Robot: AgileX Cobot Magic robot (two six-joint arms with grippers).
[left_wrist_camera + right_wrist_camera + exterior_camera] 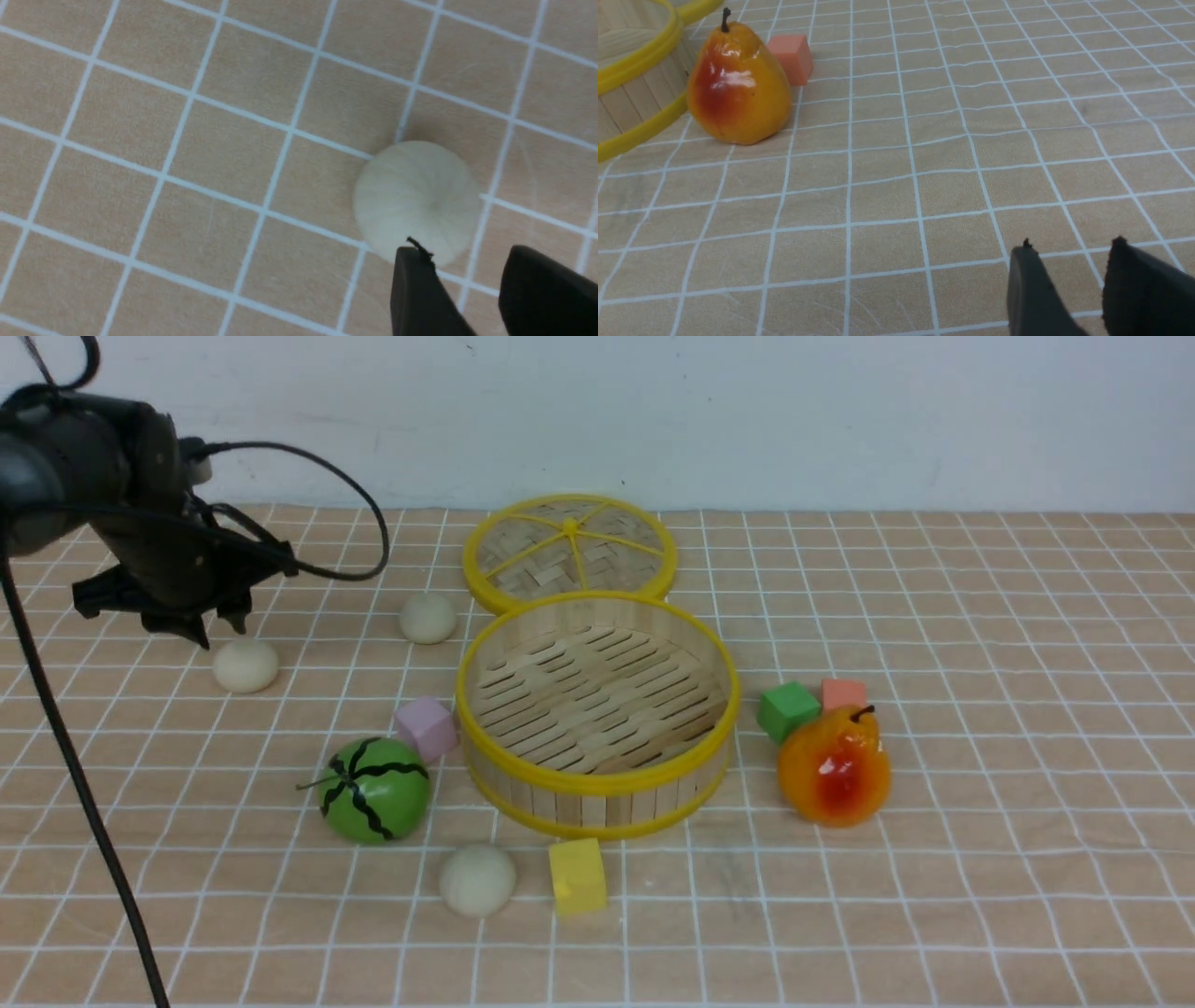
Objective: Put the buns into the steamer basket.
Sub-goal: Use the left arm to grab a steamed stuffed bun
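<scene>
Hovering left gripper (217, 627), jaws spread, empty, tips just above left bun (246, 665) on table (980, 859). Second bun (428, 618) behind-left of steamer basket (597, 786). Third bun (477, 879) before basket, beside yellow block (577, 875). Right gripper (1071, 245) spread, empty, over bare table.

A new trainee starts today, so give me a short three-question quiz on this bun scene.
1. True or false: the basket is empty.
2. What sits beside the front bun: A pink cube, B yellow cube, C green cube?
3. Which thing is nearest the left fingers?
Key: 1 true; 2 B; 3 the left bun.
</scene>
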